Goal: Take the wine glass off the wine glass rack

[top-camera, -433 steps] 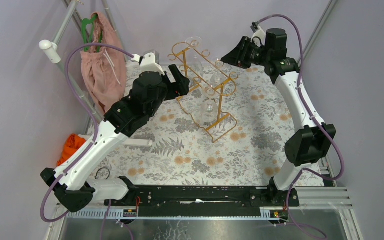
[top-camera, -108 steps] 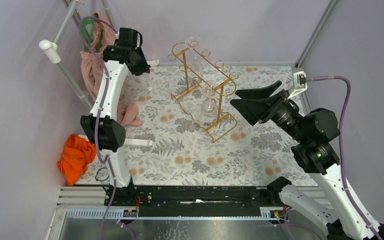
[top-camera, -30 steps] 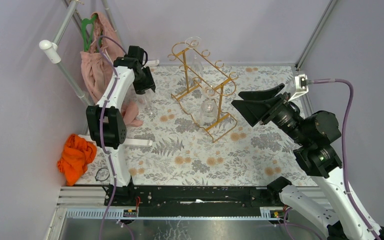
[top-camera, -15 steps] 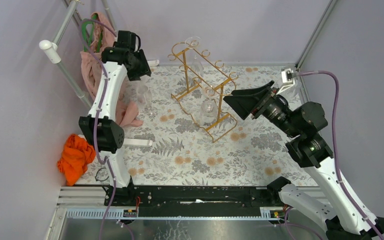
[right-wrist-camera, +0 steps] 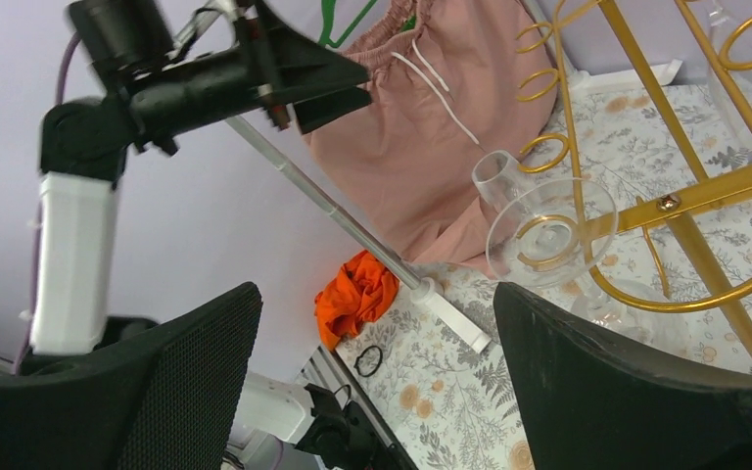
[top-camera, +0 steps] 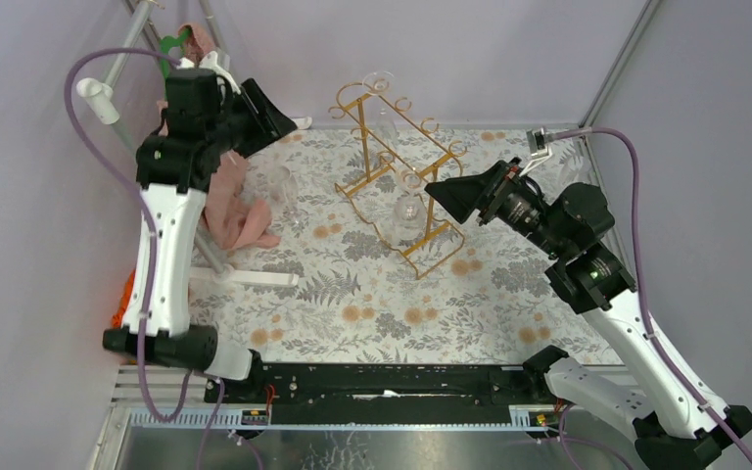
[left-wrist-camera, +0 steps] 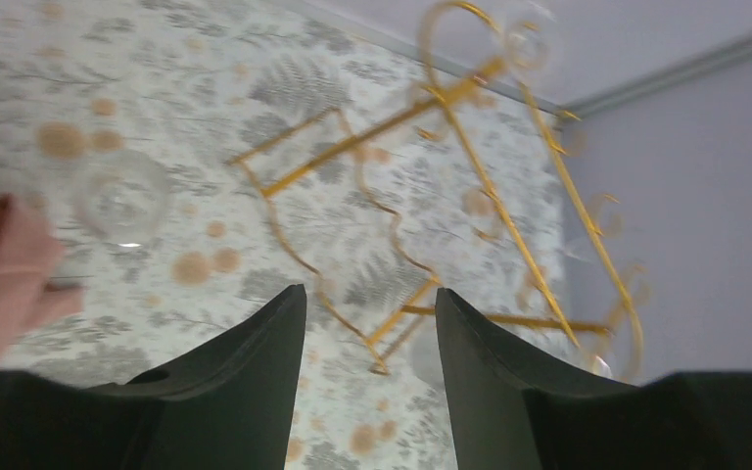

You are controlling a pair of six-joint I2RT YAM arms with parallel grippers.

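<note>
Right arm extends left toward the wine glass rack (top-camera: 421, 147) at counter centre; right hand (top-camera: 447, 204) spread wide beside the hanging wine glass (top-camera: 408, 211), not gripping. Left arm raised far left; left hand (left-wrist-camera: 370, 299) part-spread, empty

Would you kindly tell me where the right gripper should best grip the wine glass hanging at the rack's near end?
Probably grip the wine glass by its foot, coming level from the right, where the open right gripper faces it. It hangs upside down, foot on a loop of the wine glass rack, bowl clear below the wires.
</note>
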